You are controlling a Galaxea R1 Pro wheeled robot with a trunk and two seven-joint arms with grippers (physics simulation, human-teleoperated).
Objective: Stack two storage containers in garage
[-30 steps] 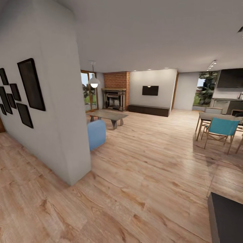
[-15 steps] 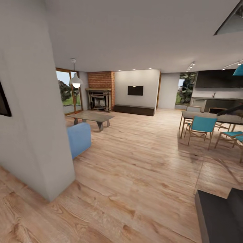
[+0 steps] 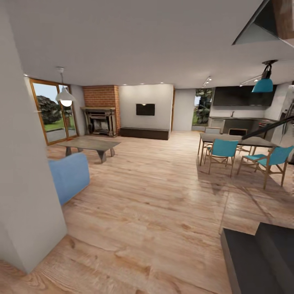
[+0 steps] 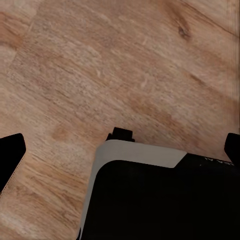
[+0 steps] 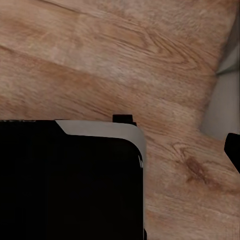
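Note:
The living room lies ahead in the head view: a light wood plank floor [image 3: 155, 196], the end of a blue sofa [image 3: 69, 175], a low coffee table [image 3: 90, 143] and a white pendant lamp [image 3: 66, 96]. The two storage containers are out of view. In the left wrist view my left gripper [image 4: 120, 150] is open, its dark fingertips [image 4: 10, 155] wide apart over the plank floor, above the robot's black-and-white body [image 4: 160, 195]. In the right wrist view my right gripper [image 5: 120, 150] shows one fingertip [image 5: 232, 150] far out at the edge, nothing held.
A grey wall corner [image 3: 24, 196] stands close at the left. A dining table [image 3: 237, 141] with teal chairs [image 3: 222, 150] is at the right. A dark low block [image 3: 257, 261] sits at the near right. A brick fireplace [image 3: 100, 120] and a TV [image 3: 145, 109] are far back.
The whole view has swung to the right: the wall with its picture frames slid off to the left, and a teal hanging lamp came into view.

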